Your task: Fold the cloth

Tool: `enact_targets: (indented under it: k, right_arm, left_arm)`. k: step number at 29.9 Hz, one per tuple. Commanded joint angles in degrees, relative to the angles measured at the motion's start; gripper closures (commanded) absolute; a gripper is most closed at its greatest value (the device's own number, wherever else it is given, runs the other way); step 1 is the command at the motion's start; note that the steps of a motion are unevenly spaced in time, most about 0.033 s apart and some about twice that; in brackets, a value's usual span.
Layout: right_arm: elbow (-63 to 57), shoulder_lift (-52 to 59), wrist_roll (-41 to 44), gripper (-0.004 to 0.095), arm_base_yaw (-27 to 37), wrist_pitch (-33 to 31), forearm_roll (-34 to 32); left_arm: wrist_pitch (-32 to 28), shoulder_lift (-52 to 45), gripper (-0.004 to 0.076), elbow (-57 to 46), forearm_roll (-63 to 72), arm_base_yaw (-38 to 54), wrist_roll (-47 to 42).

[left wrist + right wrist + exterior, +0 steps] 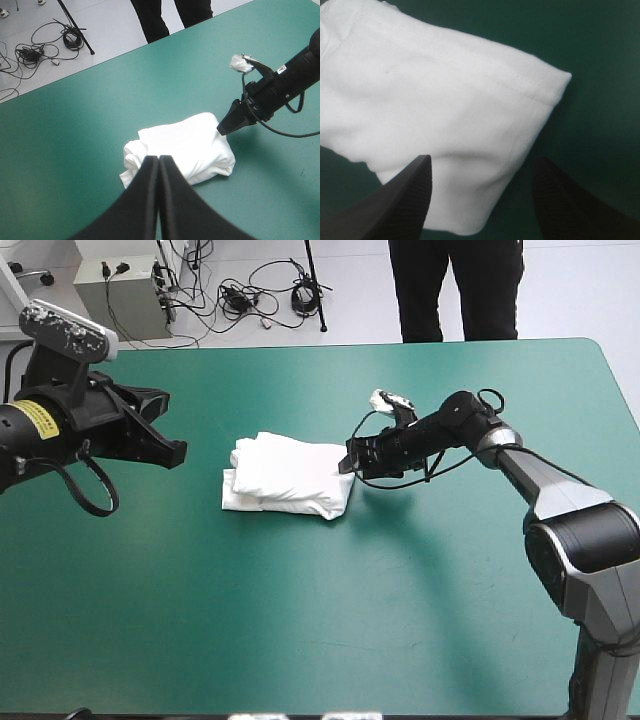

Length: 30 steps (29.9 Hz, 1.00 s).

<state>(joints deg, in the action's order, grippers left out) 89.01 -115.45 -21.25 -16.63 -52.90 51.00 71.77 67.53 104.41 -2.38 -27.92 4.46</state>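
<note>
The white T-shirt [288, 476] lies as a folded bundle near the middle of the teal-green table [300, 620]. My right gripper [349, 462] hovers at the bundle's right end, fingers apart, nothing between them. In the right wrist view the T-shirt [435, 110] fills the area just ahead of the open fingertips [422, 167], its stitched hem visible. My left gripper [172, 452] is raised at the table's left, well away from the bundle. The left wrist view has the left gripper [158, 160] meeting in one point, the T-shirt [185, 147] beyond it and the right gripper [223, 128] at its far end.
Cables and a grey box [125, 295] lie on the floor beyond the table's far edge. The teal-green cover stretches bare in front of the bundle and to both sides.
</note>
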Motion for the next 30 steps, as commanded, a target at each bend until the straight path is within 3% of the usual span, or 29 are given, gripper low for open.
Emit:
enact_targets:
  k: [1,13,15,18,19,21,25,30]
  right_arm:
    - [1.6,0.9,-2.5,0.0352,0.0,0.8,5.8]
    - [1.6,-5.6,-5.8,0.0383,-4.1,1.7,9.2]
    - [1.6,-6.1,-6.9,0.0513,-4.8,1.7,8.8]
    - [1.6,-6.2,-7.3,0.0877,-5.0,2.1,8.2]
    - [1.6,-6.2,-7.4,0.0921,-5.0,2.2,8.0]
    - [1.8,-6.2,-7.5,0.0919,-4.2,1.8,7.1]
    - [2.4,-4.8,-5.6,0.0920,-1.7,-0.6,-0.2]
    - [2.4,0.0,2.7,0.0920,4.2,-4.0,-23.3]
  left_arm:
    - [-3.1,-0.7,0.0729,1.2,0.2,0.1,-0.5]
    - [-3.0,-0.7,0.0729,1.2,0.4,0.1,-2.8]
    - [-3.0,-0.7,0.0729,1.2,0.5,0.1,-2.9]
    - [-2.8,-0.7,0.0729,1.2,0.5,0.1,-2.9]
    - [-2.7,-0.7,0.0729,1.2,0.5,0.1,-2.9]
    - [-2.5,-0.7,0.0729,1.2,0.5,0.1,-2.9]
    - [-0.9,-0.7,0.0729,1.2,0.5,0.1,-2.9]
    - [1.7,-0.7,0.0729,1.2,0.1,0.1,-2.9]
